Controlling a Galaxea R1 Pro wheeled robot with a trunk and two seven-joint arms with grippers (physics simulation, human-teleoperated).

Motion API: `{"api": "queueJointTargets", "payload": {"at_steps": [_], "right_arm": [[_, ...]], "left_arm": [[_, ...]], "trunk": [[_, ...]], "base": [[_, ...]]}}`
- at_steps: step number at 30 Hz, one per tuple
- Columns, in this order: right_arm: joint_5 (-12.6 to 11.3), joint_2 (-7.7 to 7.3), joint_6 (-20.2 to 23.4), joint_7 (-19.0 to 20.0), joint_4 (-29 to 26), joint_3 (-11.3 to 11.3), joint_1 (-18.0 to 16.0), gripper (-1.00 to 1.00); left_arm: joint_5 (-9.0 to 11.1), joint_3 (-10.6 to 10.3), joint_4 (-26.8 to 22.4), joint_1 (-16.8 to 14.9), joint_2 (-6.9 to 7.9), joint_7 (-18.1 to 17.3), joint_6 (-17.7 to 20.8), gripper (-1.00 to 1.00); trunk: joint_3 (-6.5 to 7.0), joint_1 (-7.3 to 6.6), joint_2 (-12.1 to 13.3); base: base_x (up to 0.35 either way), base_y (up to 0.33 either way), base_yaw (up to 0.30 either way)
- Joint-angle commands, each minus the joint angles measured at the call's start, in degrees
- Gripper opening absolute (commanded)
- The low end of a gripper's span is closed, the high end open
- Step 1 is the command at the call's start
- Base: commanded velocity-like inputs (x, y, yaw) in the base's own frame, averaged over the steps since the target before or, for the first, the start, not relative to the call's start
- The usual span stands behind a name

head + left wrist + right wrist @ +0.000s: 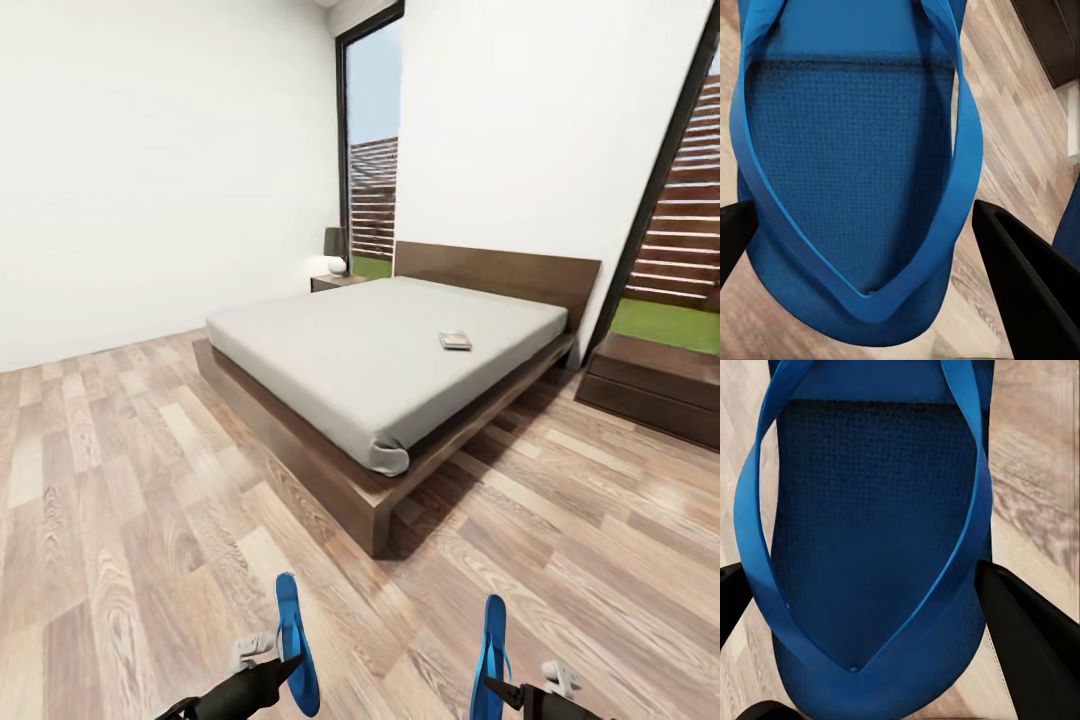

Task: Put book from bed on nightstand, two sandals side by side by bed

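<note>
Between each gripper's closed fingers (1020, 277) (1020, 637) sits a blue sandal (295, 640) (490, 660), held edge-on above the floor (120, 500).

Both black arms reach forward low, side by side and well apart. The left arm's black two-fingered gripper (285, 668) is closed on a bright blue flat flip-flop sandal (296, 640) that stands on edge between its fingers (1020, 277), sole and strap pointing ahead of the pincer. The right arm's black two-fingered gripper (497, 690) likewise clamps a second bright blue flip-flop (491, 655), held edge-up, its dark fingers (1027, 645) pressed against both sides of the sole.
</note>
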Motion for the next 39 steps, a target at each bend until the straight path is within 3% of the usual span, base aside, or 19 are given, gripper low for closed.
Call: {"api": "queueJointTargets", "payload": {"at_steps": [1, 32, 39], "right_arm": [[-0.19, 0.02, 0.61, 0.20, -0.01, -0.36, -0.04, -1.00], [-0.19, 0.02, 0.61, 0.18, -0.01, -0.38, -0.04, -1.00], [-0.21, 0.08, 0.61, -0.06, 0.30, -0.36, -0.04, -1.00]], "left_arm": [[0.63, -0.26, -0.09, 0.00, 0.06, -0.04, 0.52, -1.00], [0.60, -0.30, -0.07, 0.00, 0.06, 0.02, 0.46, -1.00], [0.01, -0.86, 1.99, 0.00, 0.13, 0.13, -1.52, -1.00]], "trunk": [[-0.05, -0.01, -0.02], [-0.05, -0.01, -0.02], [-0.05, -0.01, -0.02]], "base": [[0.000, 0.000, -0.300], [0.000, 0.000, -0.300], [0.000, 0.000, -0.298]]}}
